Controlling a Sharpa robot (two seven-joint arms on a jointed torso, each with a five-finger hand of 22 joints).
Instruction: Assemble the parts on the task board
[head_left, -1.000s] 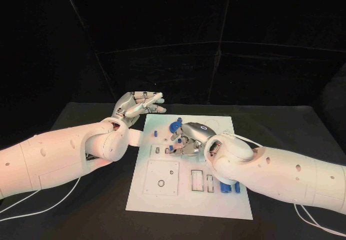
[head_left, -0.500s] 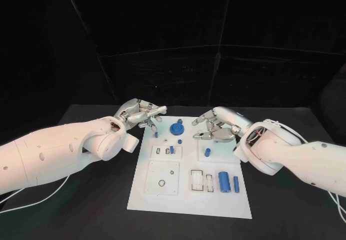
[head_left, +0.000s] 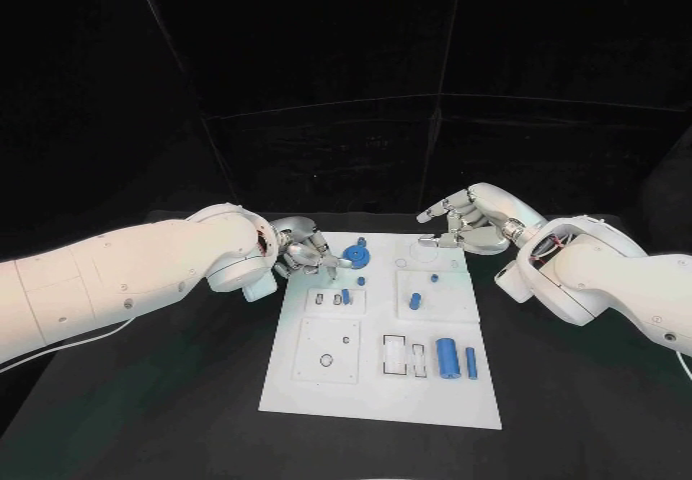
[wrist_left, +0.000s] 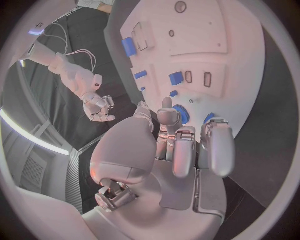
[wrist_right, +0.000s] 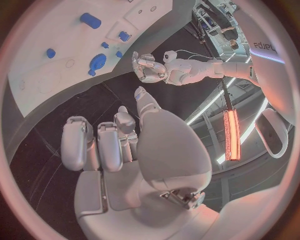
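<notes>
Head view: your left hand hovers with fingers curled at the flat white plastic task board on the black counter, beside the round blue disc part; whether it pinches anything you cannot tell. A careless closing could knock that disc.

Right wrist view: your right hand hangs empty, fingers apart, off the board

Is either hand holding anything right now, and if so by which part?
Nothing is held. The right hand is lifted with fingers apart; the left hand hovers by the round blue part.
</notes>
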